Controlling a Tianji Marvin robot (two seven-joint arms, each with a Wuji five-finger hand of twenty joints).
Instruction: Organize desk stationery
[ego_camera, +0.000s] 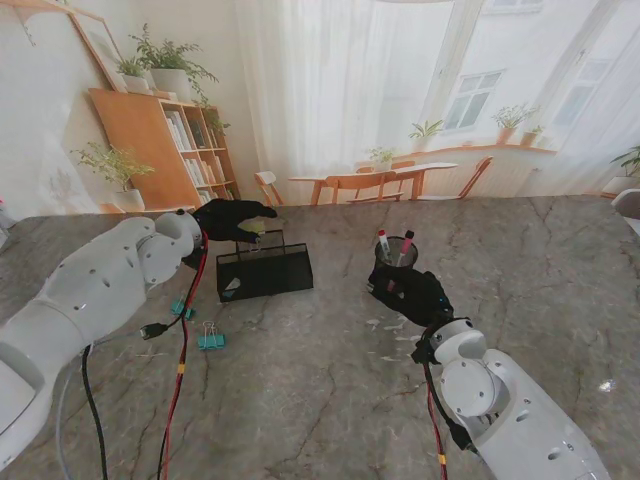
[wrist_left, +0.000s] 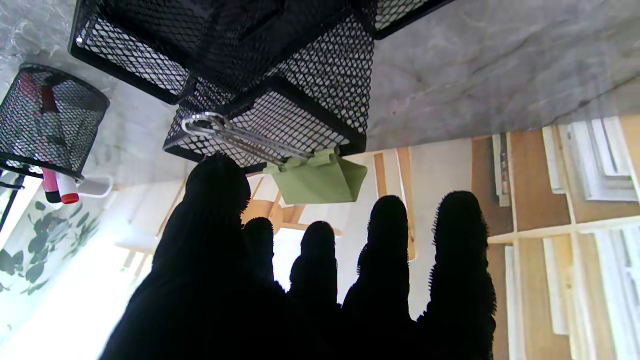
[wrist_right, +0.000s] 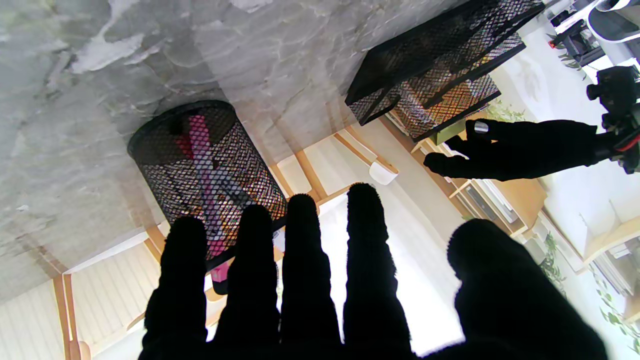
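Left wrist view: your left hand (wrist_left: 320, 280) is open by the green clip (wrist_left: 320, 180) over the tray (wrist_left: 280, 100). It's light, springy, slippery steel. Right hand (ego_camera: 412, 293) open by the cup (ego_camera: 396, 252).

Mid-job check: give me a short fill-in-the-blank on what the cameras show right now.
1. The left robot hand is open by a ____ binder clip over the mesh tray.
2. The markers stand in the mesh ____ by the right robot hand.
3. Two teal ____ lie on the table left of the tray.

Missing: green; cup; clips
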